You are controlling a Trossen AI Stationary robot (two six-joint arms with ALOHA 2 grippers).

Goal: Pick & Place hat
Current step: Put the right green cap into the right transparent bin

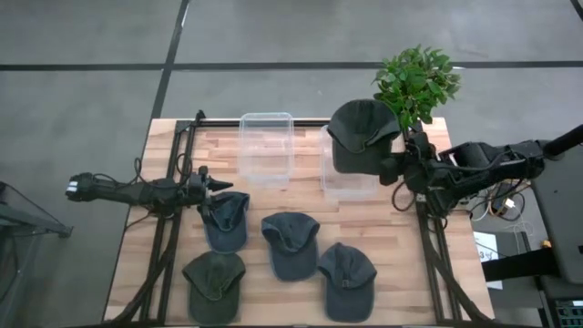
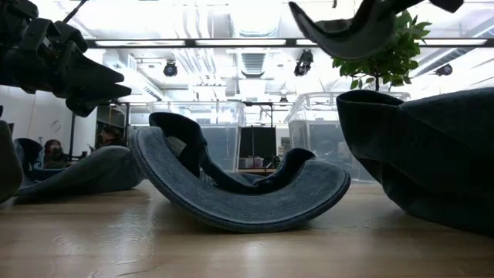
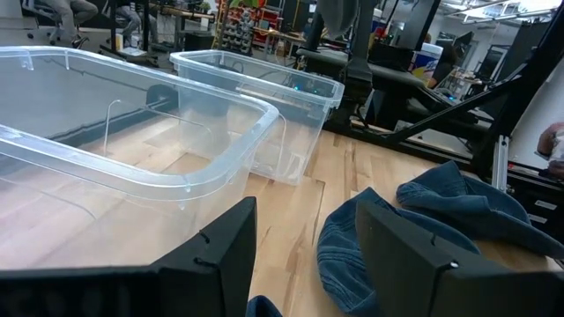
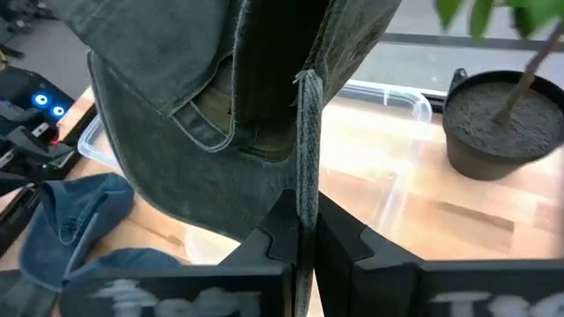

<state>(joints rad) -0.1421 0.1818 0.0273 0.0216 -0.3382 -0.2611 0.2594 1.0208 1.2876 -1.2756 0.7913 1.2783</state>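
Grey-green fabric hangs from the right claw (image 4: pixel 300 231): a grey-green cap (image 1: pixel 363 132) is pinched between its fingers, which are clamped tight on a fold of the cloth. In the high view this cap is lifted off the bench (image 1: pixel 273 301) and sits over the far edge of the right clear plastic bin (image 1: pixel 348 182), with the claw just beside it on the right. From the right wrist view the cap drapes down in front of the fingers, its inner sweatband showing, with the bin's rim behind it and the potted plant (image 1: pixel 416 80) in its dark pot close by at the bench's far right corner.

A second, left clear plastic bin (image 1: pixel 265 148) stands beside the first, the two near each other but apart.

The left claw (image 1: pixel 215 186) hovers low at the bench's left side, its fingers spread apart with nothing between them. It is just beside a blue denim cap (image 1: pixel 226 219), whose crown lies near the fingertips; the left wrist view shows that cap under the fingers, with both bins ahead.

Three more caps lie on the near half of the bench: a blue denim one in the middle (image 1: pixel 291 242), another blue one to the right (image 1: pixel 347 279), and a green cap (image 1: pixel 214 284) at the near left.
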